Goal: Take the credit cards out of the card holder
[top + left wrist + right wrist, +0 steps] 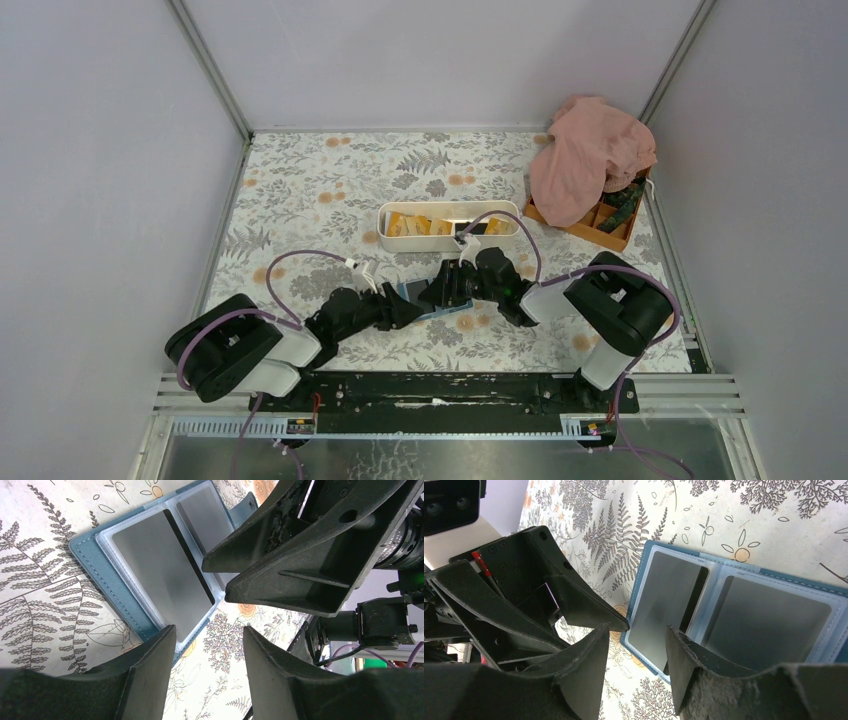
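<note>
The blue card holder [413,293] lies open on the flowered table between my two grippers. In the left wrist view the holder [100,575] shows clear pockets with a dark grey card [160,575] and a second one [205,515] inside. The right wrist view shows the holder [642,580] with the same cards [664,605] [769,625]. My left gripper [210,645] is open and empty, with one finger over the holder's near corner. My right gripper [639,640] is open and empty at the holder's edge, its fingertips close to the left gripper's.
A long white tray [450,212] behind the grippers holds orange-yellow cards [410,225]. An orange compartment box [600,228] stands at the back right, partly under a pink cloth [590,155]. Grey walls close in both sides.
</note>
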Controlling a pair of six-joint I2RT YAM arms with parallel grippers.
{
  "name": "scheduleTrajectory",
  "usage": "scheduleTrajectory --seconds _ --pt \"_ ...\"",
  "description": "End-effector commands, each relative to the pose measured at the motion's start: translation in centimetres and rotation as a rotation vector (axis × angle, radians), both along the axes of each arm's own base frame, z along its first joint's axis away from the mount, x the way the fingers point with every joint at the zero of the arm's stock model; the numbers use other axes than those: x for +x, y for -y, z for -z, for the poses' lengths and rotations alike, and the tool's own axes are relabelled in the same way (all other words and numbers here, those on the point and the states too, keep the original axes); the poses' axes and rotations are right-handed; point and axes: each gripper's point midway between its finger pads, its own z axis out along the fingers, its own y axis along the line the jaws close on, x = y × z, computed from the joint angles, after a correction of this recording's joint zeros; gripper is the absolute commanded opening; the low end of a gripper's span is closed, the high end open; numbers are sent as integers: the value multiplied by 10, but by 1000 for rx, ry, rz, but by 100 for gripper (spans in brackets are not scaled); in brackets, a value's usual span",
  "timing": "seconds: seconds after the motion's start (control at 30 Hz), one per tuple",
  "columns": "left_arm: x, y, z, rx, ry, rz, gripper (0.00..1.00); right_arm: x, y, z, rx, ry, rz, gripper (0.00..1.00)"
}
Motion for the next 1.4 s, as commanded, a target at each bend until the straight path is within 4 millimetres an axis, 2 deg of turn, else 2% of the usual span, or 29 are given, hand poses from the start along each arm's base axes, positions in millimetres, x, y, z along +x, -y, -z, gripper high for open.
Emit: scheduleTrajectory --seconds 0.0,0.53,0.7,0.93,1.0,1.17,1.23,1.27,1.37 --pt "6 2 -7 -1 28 0 59 3 -12 -21 67 52 -20 53" --pt "6 -1 -7 0 31 -14 59 0 -17 -30 90 58 -41 53" --pt "7 -1 -6 3 32 -18 59 3 -19 -22 67 55 -37 53" --pt "7 0 -4 7 27 -13 59 13 -4 -5 -49 73 26 53" --pt "6 0 -4 3 27 -12 59 20 0 -10 -66 95 53 53" --pt "5 -1 -2 -3 21 -12 59 27 7 -1 -106 97 71 53" --pt "4 0 -1 -2 18 -10 59 28 5 -3 -104 100 67 53" --pt "5 0 -2 -4 19 -11 59 26 5 6 -113 83 58 53" --pt "5 0 -2 -5 19 -9 59 21 1 7 -88 63 36 53"
